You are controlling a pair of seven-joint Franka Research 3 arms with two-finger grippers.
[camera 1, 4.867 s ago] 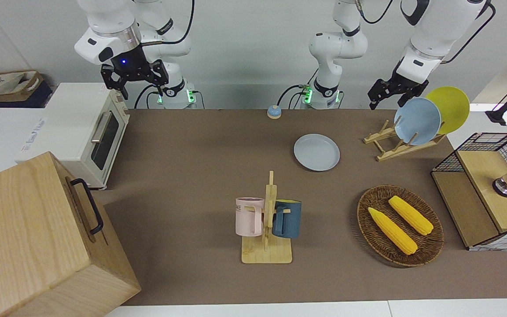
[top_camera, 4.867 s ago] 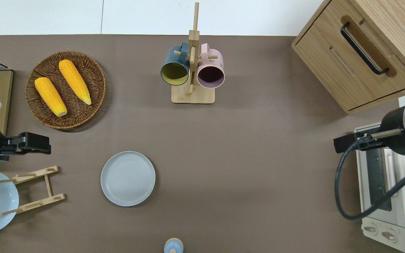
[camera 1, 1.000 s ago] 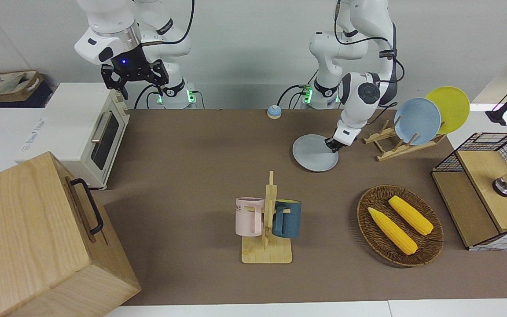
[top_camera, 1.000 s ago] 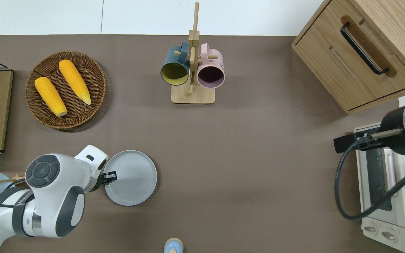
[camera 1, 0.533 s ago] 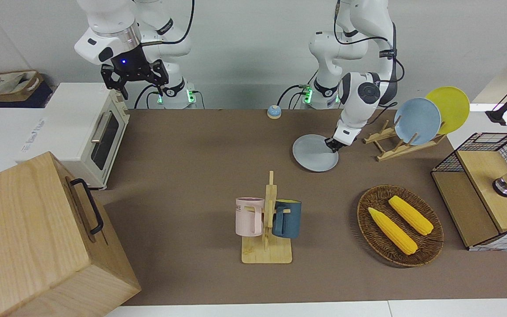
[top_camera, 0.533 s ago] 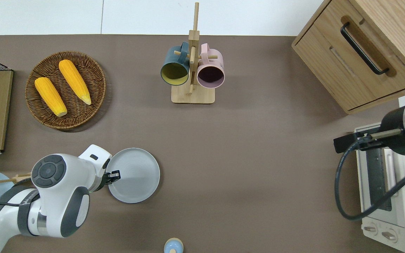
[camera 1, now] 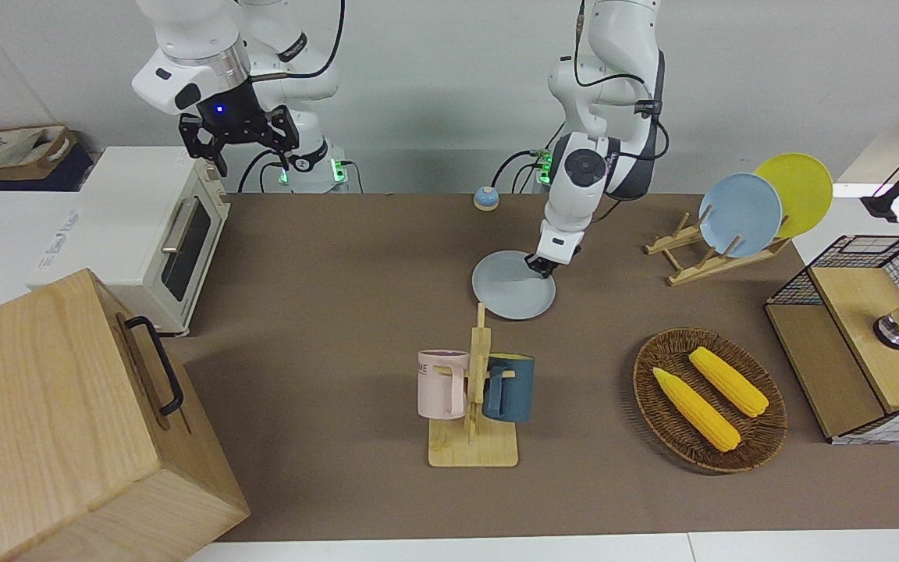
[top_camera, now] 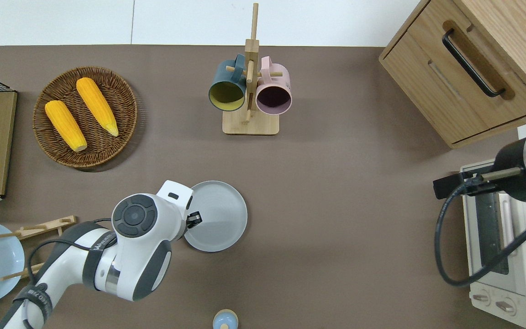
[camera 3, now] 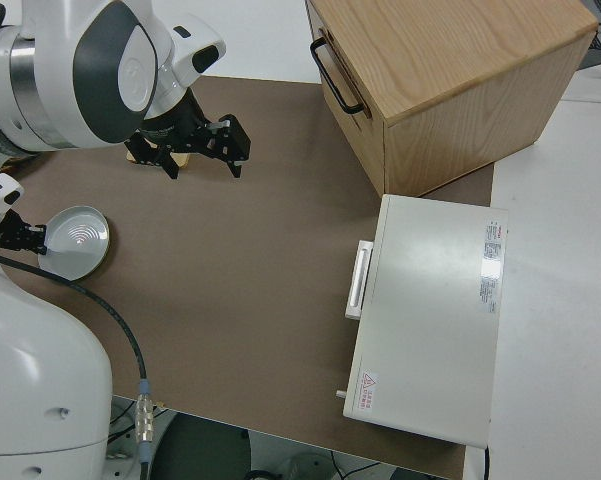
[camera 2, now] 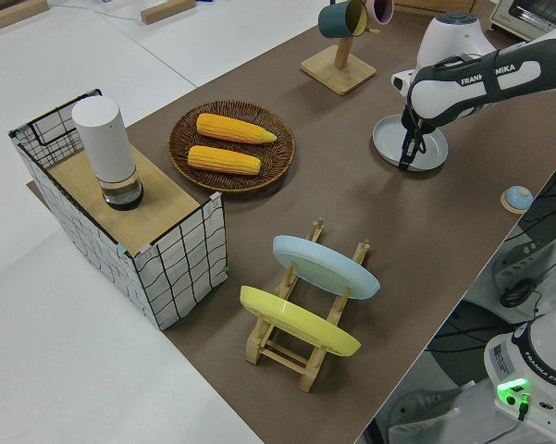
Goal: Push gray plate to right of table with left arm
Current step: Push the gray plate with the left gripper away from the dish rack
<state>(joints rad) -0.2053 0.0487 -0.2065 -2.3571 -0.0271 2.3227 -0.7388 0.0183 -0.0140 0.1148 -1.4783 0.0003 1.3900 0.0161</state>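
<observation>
The gray plate [camera 1: 513, 285] lies flat on the table [camera 1: 340, 265], about midway along its length, nearer to the robots than the mug rack [camera 1: 474, 406] and well apart from it. The left gripper [camera 1: 539, 264] is down at the plate's rim on the side toward the left arm's end of the table, touching it; its fingers are closed on the rim. The right arm is parked, its gripper [camera 1: 237, 134] spread open.

Toward the right arm's end, the brown surface between the plate and the toaster oven [camera 1: 154, 234] is bare. The wooden cabinet [camera 1: 67, 414] stands at that end too, farther from the robots than the oven. A small blue knob [camera 1: 485, 198] sits close to the table edge nearest the robots, near the plate but not touching it. Toward the left arm's end stand a wooden dish rack [camera 1: 703, 254], a wicker basket [camera 1: 708, 400] and a wire crate [camera 1: 863, 336].

Counted: one gray plate on the table; two plates in the dish rack, one sky-blue [camera 1: 740, 215] and one yellow [camera 1: 799, 187]; two mugs on the mug rack, pink [camera 1: 442, 382] and dark blue [camera 1: 510, 386]; two corn cobs [camera 1: 695, 408] in the basket.
</observation>
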